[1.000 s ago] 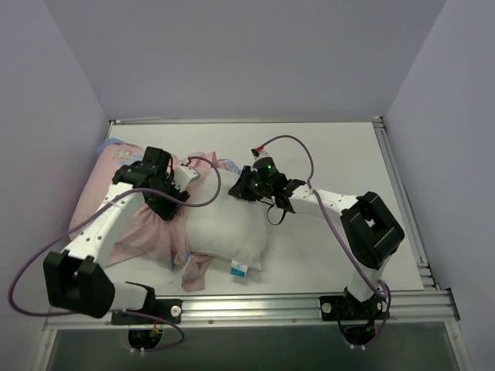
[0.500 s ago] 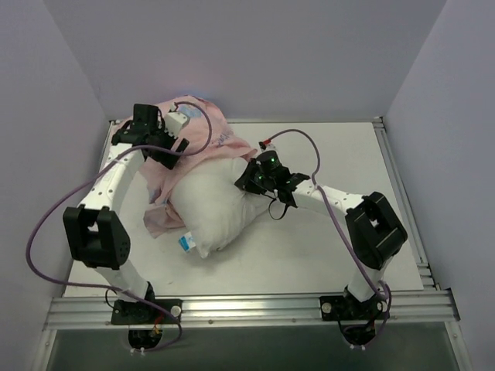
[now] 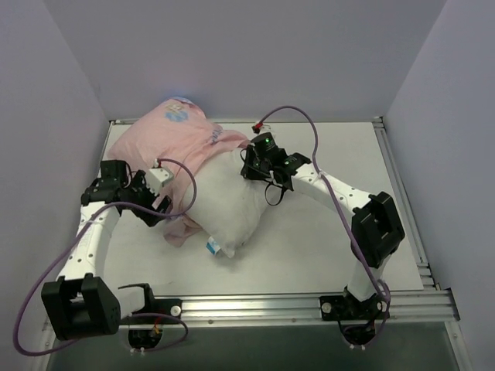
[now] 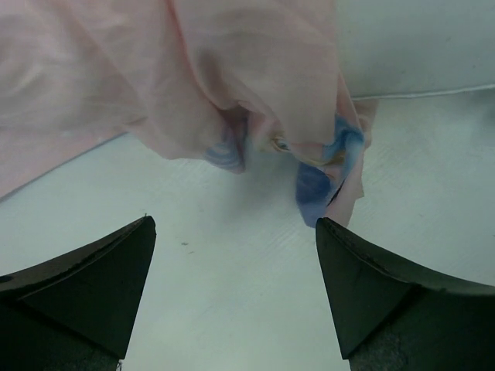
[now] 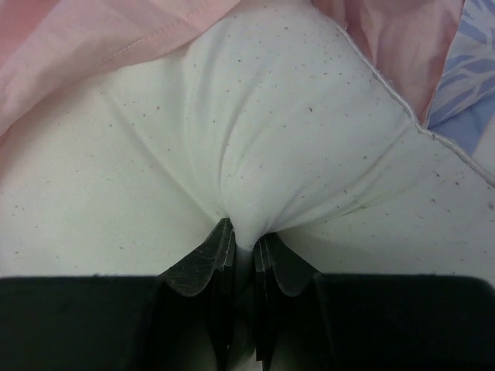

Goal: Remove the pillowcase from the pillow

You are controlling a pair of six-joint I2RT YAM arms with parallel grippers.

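Pink pillowcase [image 3: 166,143] drapes the far-left end of the pillow [image 3: 228,209]. My left pincer [image 4: 236,232] is released, my right pincer [image 5: 244,236] clenches pillow cloth; such a small pinch could slip when I pull.

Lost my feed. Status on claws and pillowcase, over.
Left claw open, empty. Right claw shut, pinching pillow. Pillowcase heaped over pillow's far-left end, mostly off. Nothing blocking.

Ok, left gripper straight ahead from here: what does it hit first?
Likely the bunched edge of the pillowcase, just ahead of the left gripper; depth is unclear, and the table lies close below.
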